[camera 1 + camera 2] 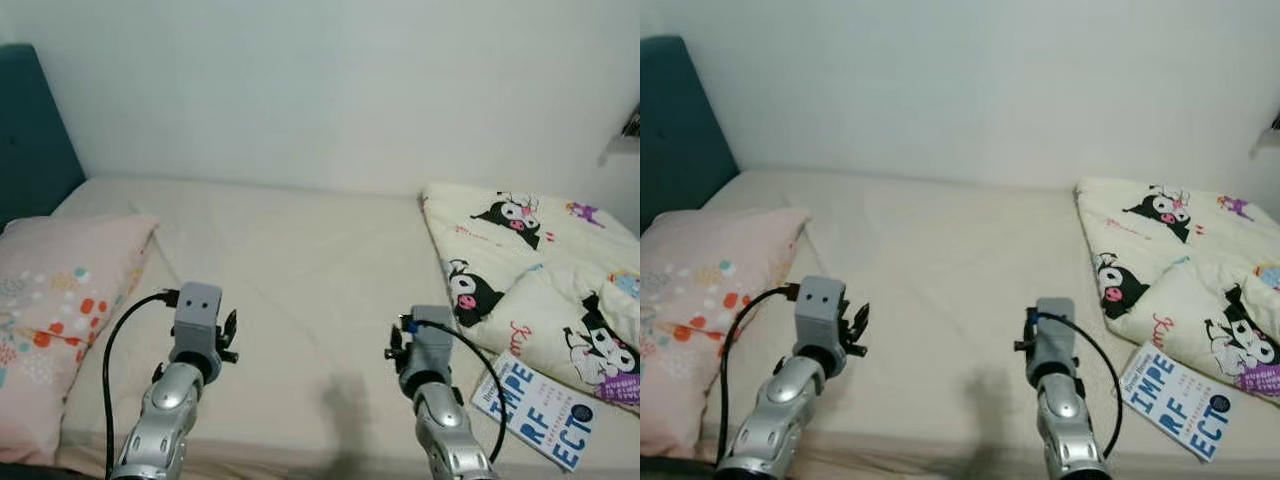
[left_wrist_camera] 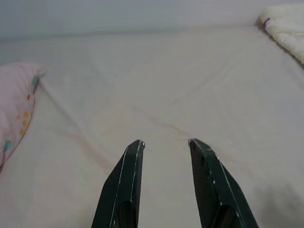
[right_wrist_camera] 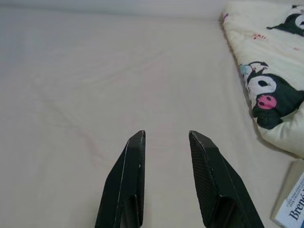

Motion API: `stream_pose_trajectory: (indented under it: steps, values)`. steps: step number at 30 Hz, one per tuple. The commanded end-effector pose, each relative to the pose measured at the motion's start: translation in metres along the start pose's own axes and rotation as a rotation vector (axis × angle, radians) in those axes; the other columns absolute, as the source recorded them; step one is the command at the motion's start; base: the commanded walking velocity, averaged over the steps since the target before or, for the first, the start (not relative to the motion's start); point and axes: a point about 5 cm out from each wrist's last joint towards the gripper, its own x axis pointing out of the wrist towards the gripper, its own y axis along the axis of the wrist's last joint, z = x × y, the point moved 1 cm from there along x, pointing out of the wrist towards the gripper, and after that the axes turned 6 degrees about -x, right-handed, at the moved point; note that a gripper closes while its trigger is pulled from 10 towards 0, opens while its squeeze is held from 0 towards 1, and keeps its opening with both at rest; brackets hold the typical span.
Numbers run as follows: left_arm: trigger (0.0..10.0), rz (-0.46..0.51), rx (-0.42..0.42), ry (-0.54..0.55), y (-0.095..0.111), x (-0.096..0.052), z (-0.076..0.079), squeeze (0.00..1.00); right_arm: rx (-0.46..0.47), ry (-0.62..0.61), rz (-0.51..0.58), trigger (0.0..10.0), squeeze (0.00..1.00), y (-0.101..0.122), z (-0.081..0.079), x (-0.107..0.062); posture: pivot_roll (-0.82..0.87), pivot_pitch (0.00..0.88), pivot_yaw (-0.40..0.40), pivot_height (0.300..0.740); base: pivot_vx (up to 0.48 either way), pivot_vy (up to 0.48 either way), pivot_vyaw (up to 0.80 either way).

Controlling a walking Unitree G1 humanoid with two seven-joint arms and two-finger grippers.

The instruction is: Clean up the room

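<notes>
A bed with a cream sheet (image 1: pixel 300 270) lies before me. A pink dotted pillow (image 1: pixel 55 310) rests at its left end. A crumpled cartoon-print quilt (image 1: pixel 545 275) is heaped at the right. A white and blue book (image 1: pixel 535 410) lies by the quilt near the front edge. My left gripper (image 2: pixel 165 142) hovers open over the bare sheet, right of the pillow. My right gripper (image 3: pixel 166 134) is open too, above the sheet just left of the quilt (image 3: pixel 270 66) and the book (image 3: pixel 290 204). Neither holds anything.
A teal headboard (image 1: pixel 30 130) stands at the far left behind the pillow. A white wall (image 1: pixel 330 80) runs along the far side of the bed. A dark object (image 1: pixel 632 122) pokes in at the right edge.
</notes>
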Motion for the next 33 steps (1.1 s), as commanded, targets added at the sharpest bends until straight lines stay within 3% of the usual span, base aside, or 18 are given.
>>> stream_pose_trajectory:
  steps: [1,33]
  values:
    - [10.0,-0.014,0.008,-0.013,-0.0015,0.0002,0.0027,0.0,0.003,-0.021,-0.019,10.0,0.0,-0.004,0.0065,-0.0015,0.08,0.011,-0.066,0.74,0.0,-0.326,0.0]
    - [10.0,-0.015,0.013,-0.032,-0.0005,0.0016,0.0043,0.0,0.009,-0.023,-0.02,10.0,0.0,-0.005,0.0067,-0.0014,0.08,0.0,-0.059,0.74,0.0,-0.328,0.0]
